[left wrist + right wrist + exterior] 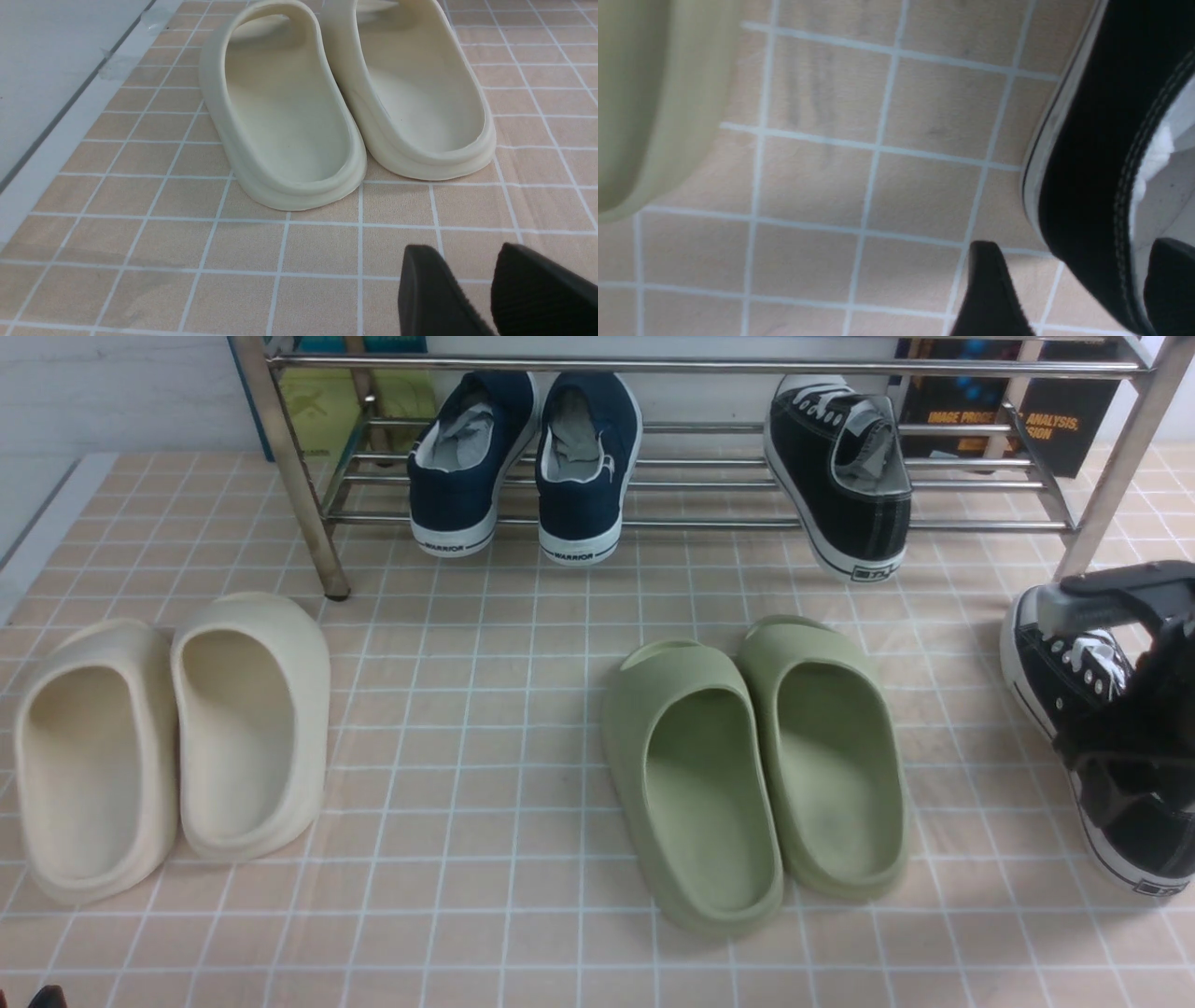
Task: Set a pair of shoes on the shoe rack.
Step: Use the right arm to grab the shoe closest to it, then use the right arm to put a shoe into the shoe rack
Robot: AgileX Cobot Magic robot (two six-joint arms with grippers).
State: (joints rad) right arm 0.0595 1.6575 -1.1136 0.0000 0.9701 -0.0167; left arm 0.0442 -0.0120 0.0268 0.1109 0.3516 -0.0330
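One black canvas sneaker (845, 476) of the pair of shoes stands on the lower shelf of the chrome shoe rack (709, 524), right of centre, heel toward me. Its mate (1064, 681) lies on the tiled floor at the far right. My right gripper (1134, 737) hangs over that shoe. In the right wrist view the right gripper (1078, 261) is open and straddles the shoe's black side wall (1092, 140), one finger outside over the tiles, the other inside the shoe opening. My left gripper (469, 261) hovers over bare tiles, its fingers slightly apart and holding nothing.
Navy sneakers (523, 457) sit on the rack's left half. Green slides (756, 765) lie mid-floor, just left of the floor sneaker. Cream slides (168, 737) lie at the left, right ahead of the left gripper. The rack's right leg (1111, 485) stands behind the floor sneaker.
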